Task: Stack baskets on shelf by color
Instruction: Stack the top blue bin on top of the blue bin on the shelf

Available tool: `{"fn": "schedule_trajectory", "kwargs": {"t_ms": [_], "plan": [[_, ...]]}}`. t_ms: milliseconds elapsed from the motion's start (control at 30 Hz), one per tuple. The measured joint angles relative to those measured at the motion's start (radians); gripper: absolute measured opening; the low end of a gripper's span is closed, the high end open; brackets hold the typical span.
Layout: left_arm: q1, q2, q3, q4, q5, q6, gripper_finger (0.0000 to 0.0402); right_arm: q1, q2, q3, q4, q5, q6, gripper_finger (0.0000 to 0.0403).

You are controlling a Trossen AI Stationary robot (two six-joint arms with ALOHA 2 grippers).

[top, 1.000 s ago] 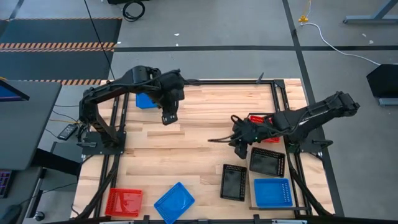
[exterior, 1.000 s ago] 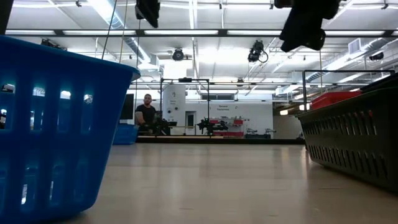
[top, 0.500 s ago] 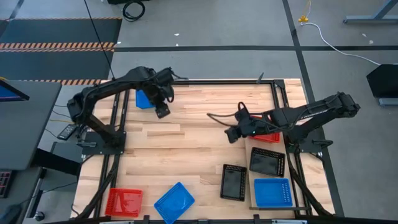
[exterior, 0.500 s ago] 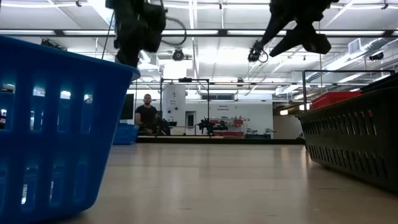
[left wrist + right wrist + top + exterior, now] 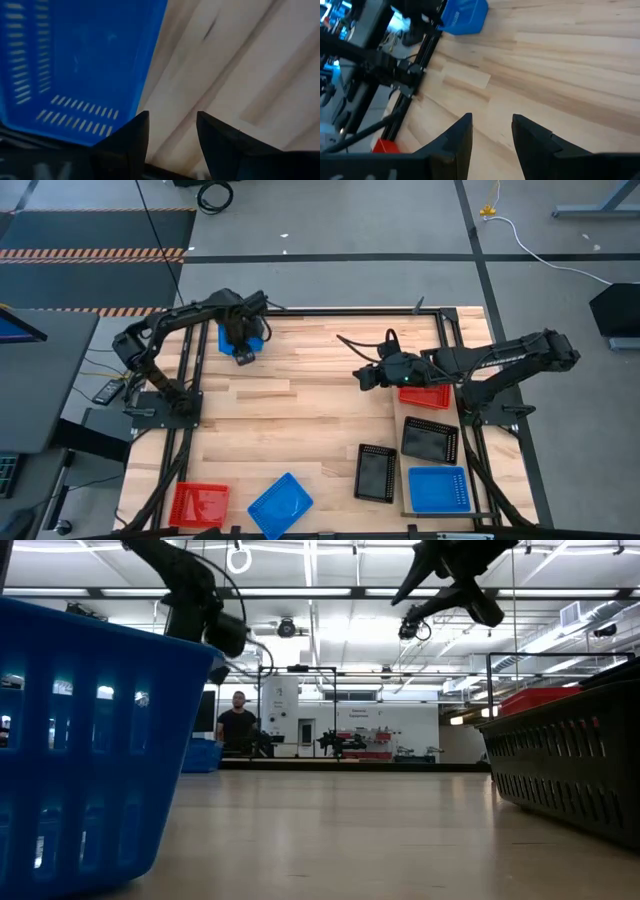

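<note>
The left pincer (image 5: 243, 356) hangs over the far-left corner of the table (image 5: 300, 420), just at the near edge of a blue basket (image 5: 238, 339) that sits there. In the left wrist view its two fingers (image 5: 131, 135) stand apart with nothing between them, and the wall of this blue basket (image 5: 75, 65) lies just beside them, so the pincer is open and empty.

The right pincer (image 5: 362, 377) hovers above the bare middle of the table, away from any basket. In the right wrist view its fingers (image 5: 462, 134) are also apart and hold nothing.

The other baskets are spread out. A red basket (image 5: 424, 394) lies under the right arm, and two black baskets (image 5: 429, 439) (image 5: 376, 472) and a blue one (image 5: 439, 489) rest near the right front corner. One red basket (image 5: 199, 504) and one blue basket (image 5: 280, 505) sit at the front left. A shelf cannot be made out in these views.

The step in hand seems to be the approach of the left arm to the far blue basket, for picking it up. The next move probably calls for bringing one finger inside the wall and one outside, lowering, and then closing on the thin rim. If the fingers are not aligned with the wall, the light basket could slide or tip.
</note>
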Motion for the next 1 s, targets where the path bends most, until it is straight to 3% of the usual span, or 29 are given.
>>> {"fn": "schedule_trajectory", "kwargs": {"t_ms": [233,433,700,867,1000], "plan": [[-0.001,0.000,-0.121,0.142,-0.031,0.022,0.0172,-0.024,0.000,0.000,0.000,0.050,0.061,0.0142],[-0.008,0.000,-0.147,0.219,-0.029,0.042,0.0160,-0.034,0.000,0.000,0.000,0.052,0.118,0.0142],[-0.049,0.000,-0.148,0.219,0.012,0.002,0.0012,-0.034,0.000,0.000,0.010,0.049,0.121,0.0142],[-0.090,-0.002,-0.105,0.150,-0.044,-0.051,0.0032,-0.034,0.000,0.000,0.013,0.048,0.113,0.0142],[-0.127,-0.003,-0.005,0.051,-0.154,-0.062,0.0063,-0.034,0.000,0.000,0.012,0.047,0.087,0.0142]]}}
